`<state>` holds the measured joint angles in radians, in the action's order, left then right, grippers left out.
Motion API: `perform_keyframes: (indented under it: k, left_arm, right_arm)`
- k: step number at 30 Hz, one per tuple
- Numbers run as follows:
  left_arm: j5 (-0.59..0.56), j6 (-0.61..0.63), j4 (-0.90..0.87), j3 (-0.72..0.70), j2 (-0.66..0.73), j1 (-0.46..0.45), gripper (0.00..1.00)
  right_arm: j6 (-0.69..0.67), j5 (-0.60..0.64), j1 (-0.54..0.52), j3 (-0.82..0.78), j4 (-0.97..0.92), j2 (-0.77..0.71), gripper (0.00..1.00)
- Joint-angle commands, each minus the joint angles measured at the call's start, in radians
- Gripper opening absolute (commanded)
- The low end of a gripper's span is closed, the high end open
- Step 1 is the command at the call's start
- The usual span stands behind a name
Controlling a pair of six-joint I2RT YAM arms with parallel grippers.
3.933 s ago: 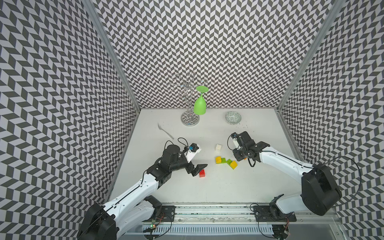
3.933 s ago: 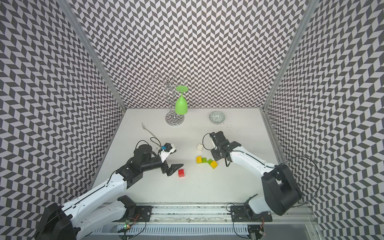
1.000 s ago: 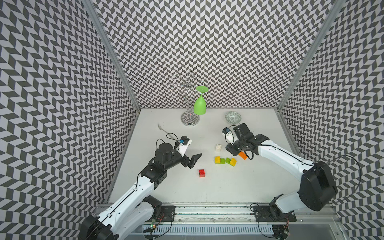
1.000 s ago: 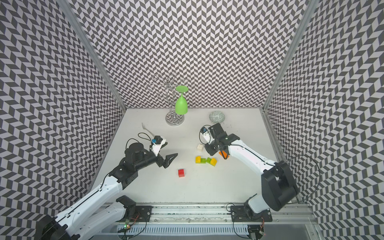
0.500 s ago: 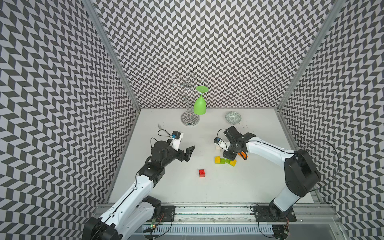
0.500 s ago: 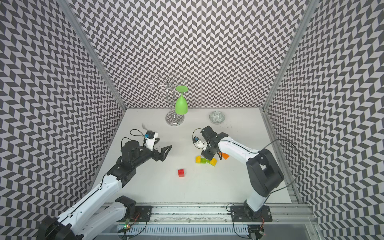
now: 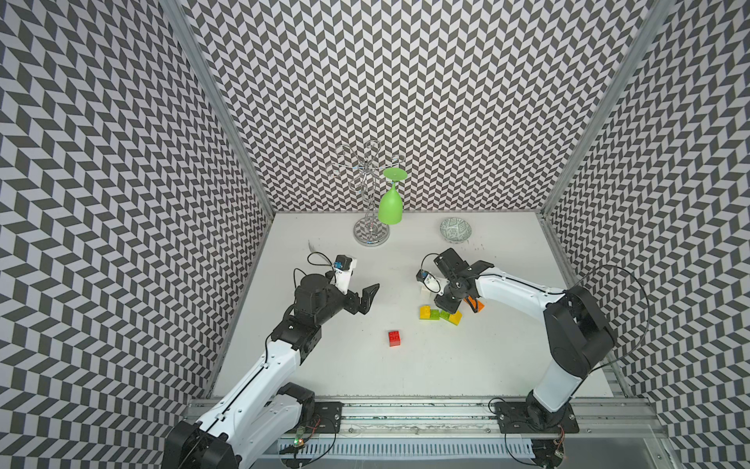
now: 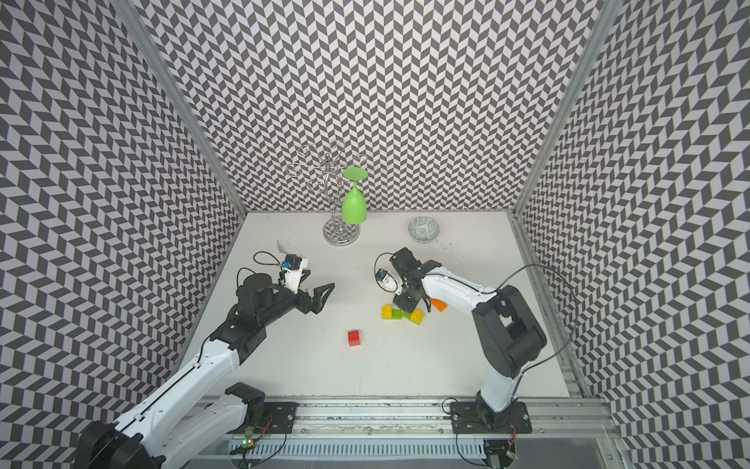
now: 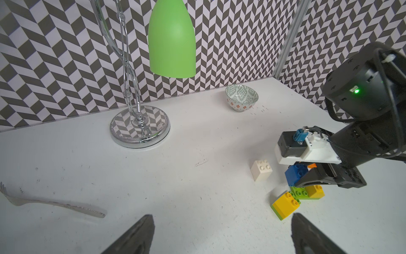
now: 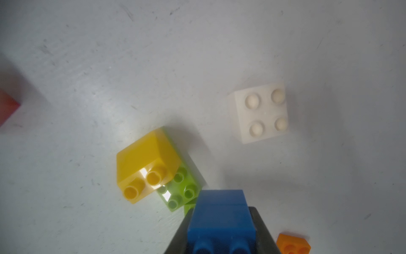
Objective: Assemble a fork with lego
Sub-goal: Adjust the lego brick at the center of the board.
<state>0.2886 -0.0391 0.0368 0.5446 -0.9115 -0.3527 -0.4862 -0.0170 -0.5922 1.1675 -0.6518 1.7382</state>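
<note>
The fork stands as a small build (image 7: 440, 314) (image 8: 401, 314) of two yellow bricks (image 9: 285, 203) (image 10: 147, 162) on lime-green bricks (image 10: 182, 191) at the table's middle. My right gripper (image 7: 444, 302) (image 10: 220, 220) hovers just above it, shut on a blue brick (image 9: 295, 174) (image 10: 220, 215). A white brick (image 9: 261, 169) (image 10: 261, 113) lies just behind the build, an orange brick (image 7: 475, 304) (image 10: 293, 244) to its right, and a red brick (image 7: 393, 338) (image 8: 354, 338) alone nearer the front. My left gripper (image 7: 365, 296) (image 9: 222, 235) hangs open and empty, left of the bricks.
A chrome glass rack (image 7: 371, 235) with a hanging green glass (image 7: 390, 207) stands at the back. A patterned bowl (image 7: 456, 230) sits back right. A thin pale plastic fork (image 9: 55, 203) lies back left, behind my left arm. Patterned walls close in three sides.
My right gripper has swung left and forward with the blue brick, ending over the yellow-and-green build. My left arm has drawn back to the left, away from the red brick.
</note>
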Motion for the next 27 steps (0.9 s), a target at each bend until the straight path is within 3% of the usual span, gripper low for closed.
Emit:
perform_keyframes:
  k: [1, 13, 27]
  left_arm:
    - [0.003, 0.012, 0.025, 0.017, -0.007, 0.008, 0.99]
    - [0.008, 0.015, 0.024, 0.017, -0.011, 0.011, 0.99]
    - [0.015, 0.018, 0.025, 0.016, -0.012, 0.011, 0.98]
  right_arm:
    - [0.014, 0.064, 0.008, -0.006, 0.073, 0.008, 0.00]
    - [0.017, 0.149, 0.026, -0.031, 0.079, 0.065, 0.00]
    - [0.004, 0.033, 0.027, -0.049, 0.063, 0.049, 0.00]
